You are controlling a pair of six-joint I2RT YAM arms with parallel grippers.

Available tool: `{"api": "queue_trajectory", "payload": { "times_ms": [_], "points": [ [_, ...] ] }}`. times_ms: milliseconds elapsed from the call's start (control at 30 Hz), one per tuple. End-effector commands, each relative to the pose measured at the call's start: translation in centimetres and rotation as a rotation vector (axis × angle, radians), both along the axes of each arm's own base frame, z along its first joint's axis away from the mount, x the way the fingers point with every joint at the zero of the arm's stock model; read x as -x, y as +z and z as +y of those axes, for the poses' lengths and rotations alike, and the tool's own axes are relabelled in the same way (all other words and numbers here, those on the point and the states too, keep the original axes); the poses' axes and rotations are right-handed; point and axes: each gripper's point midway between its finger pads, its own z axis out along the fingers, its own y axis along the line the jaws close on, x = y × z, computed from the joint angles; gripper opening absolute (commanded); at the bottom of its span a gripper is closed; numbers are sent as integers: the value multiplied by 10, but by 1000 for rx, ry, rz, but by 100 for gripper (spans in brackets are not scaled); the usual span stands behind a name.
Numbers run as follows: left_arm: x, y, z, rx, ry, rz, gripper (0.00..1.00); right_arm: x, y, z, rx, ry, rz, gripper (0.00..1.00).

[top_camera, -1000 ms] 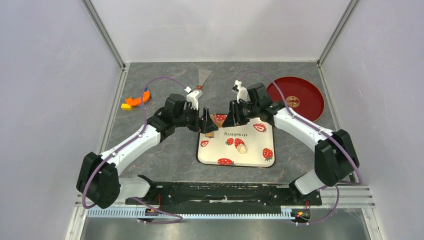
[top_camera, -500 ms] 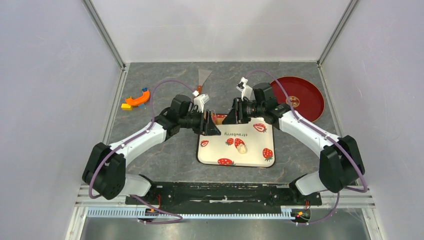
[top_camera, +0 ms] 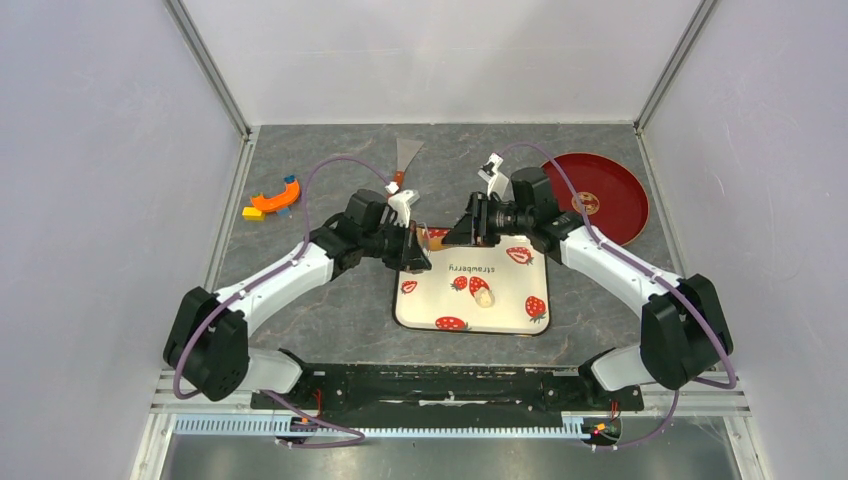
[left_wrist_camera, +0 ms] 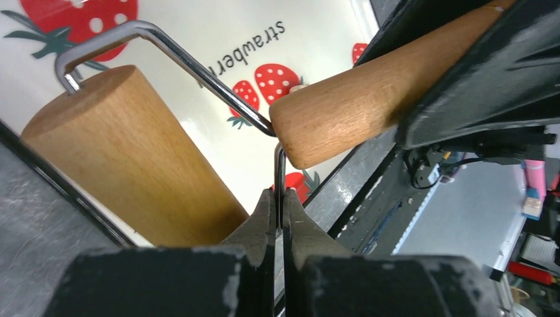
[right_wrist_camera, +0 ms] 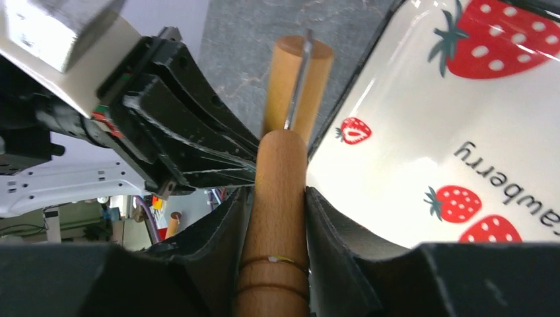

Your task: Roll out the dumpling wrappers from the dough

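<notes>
The right pincer (right_wrist_camera: 276, 198) clamps the roller (left_wrist_camera: 125, 152) by its wooden handle (right_wrist_camera: 277, 162). The left pincer (left_wrist_camera: 279, 206) pinches its wire frame (left_wrist_camera: 198, 69) tight, likely steadying it. The dough (top_camera: 484, 293) lies unrolled at centre of the strawberry tray (top_camera: 508, 285).

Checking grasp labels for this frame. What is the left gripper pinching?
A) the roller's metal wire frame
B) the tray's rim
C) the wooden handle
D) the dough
A: the left wrist view shows the left gripper shut on the metal wire frame; the right gripper holds the wooden handle.
</notes>
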Motion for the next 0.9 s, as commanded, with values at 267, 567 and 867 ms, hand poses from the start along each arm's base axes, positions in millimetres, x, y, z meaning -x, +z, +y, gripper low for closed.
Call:
{"api": "queue_trajectory", "payload": {
  "times_ms": [267, 567, 867],
  "points": [
    [-13, 22, 17, -157, 80, -181, 2, -1, 35, 17, -143, 42, -29, 56],
    [-17, 31, 24, -185, 118, -233, 2, 4, -1, 12, -37, 44, 45, 61],
    [-16, 30, 25, -212, 109, -246, 2, 4, -8, 17, -53, 31, 79, 60]
  ]
}}
